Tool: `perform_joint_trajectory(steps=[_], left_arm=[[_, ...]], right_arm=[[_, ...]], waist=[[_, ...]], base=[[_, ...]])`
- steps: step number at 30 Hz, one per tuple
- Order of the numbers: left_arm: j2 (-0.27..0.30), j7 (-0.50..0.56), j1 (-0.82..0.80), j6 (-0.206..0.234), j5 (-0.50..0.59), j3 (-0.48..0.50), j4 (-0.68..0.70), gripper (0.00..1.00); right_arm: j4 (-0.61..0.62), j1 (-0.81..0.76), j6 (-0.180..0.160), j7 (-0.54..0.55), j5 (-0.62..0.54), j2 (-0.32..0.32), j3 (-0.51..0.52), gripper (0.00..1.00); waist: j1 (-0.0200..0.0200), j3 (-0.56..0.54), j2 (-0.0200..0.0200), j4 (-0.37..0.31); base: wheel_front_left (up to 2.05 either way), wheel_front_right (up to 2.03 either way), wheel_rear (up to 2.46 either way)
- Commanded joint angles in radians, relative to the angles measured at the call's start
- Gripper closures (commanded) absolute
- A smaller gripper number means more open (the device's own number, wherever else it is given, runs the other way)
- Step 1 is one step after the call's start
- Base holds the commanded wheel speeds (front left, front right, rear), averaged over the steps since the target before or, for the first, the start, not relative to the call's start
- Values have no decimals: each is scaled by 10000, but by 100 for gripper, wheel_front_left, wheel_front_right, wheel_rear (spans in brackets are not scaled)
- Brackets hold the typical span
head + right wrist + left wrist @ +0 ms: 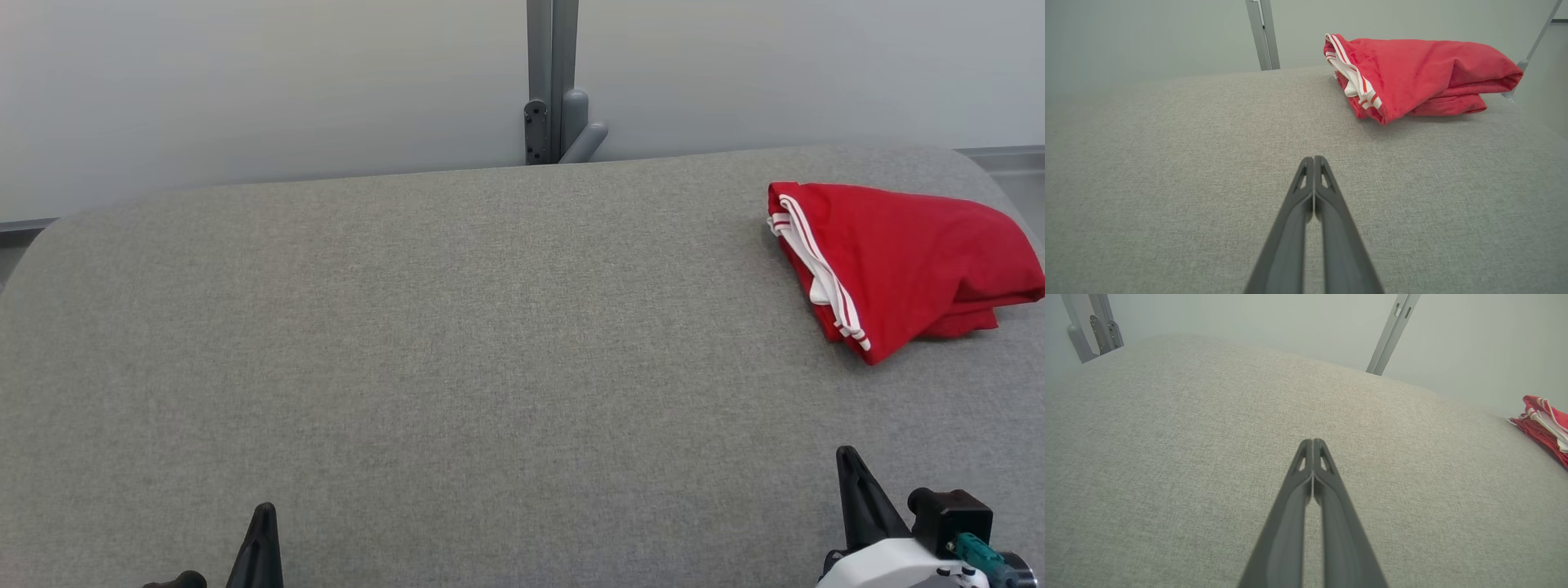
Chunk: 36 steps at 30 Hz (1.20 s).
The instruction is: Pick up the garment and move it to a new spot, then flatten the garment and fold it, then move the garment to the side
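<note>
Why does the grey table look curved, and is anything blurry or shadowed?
Head view: the wide lens bows the table, light even. Right wrist view: the garment casts a faint shadow; the right tool looms oversized. Left wrist view: far corners hazy.

Found no legible text, label, brand, number or sign. Saw plain white striped trim, without lettering, on the red garment (906, 261) at the far right. Made out nothing on the teal fitting (976, 555) at the near right, perhaps too small to tell.
</note>
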<state>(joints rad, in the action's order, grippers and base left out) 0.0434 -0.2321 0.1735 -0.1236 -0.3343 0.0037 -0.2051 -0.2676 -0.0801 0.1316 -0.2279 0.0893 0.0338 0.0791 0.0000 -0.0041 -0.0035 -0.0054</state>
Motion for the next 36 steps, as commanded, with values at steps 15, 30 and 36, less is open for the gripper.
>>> perform_joint_trajectory(steps=[15,30,36], left_arm=[[127,627,-743,-20,-2749,168,20,100],[175,1172,-1195,-35,-4931,298,-52,100],[187,1369,-1356,-42,-5714,352,-79,100]], right_arm=[[226,508,-3,657,3195,71,54,100],[251,815,-5,1239,5750,99,118,100],[257,921,-6,1454,6660,109,143,100]], waist=[[0,9,6,7],[0,18,10,14],[0,22,11,16]], base=[[0,0,0],[0,0,0],[0,0,0]])
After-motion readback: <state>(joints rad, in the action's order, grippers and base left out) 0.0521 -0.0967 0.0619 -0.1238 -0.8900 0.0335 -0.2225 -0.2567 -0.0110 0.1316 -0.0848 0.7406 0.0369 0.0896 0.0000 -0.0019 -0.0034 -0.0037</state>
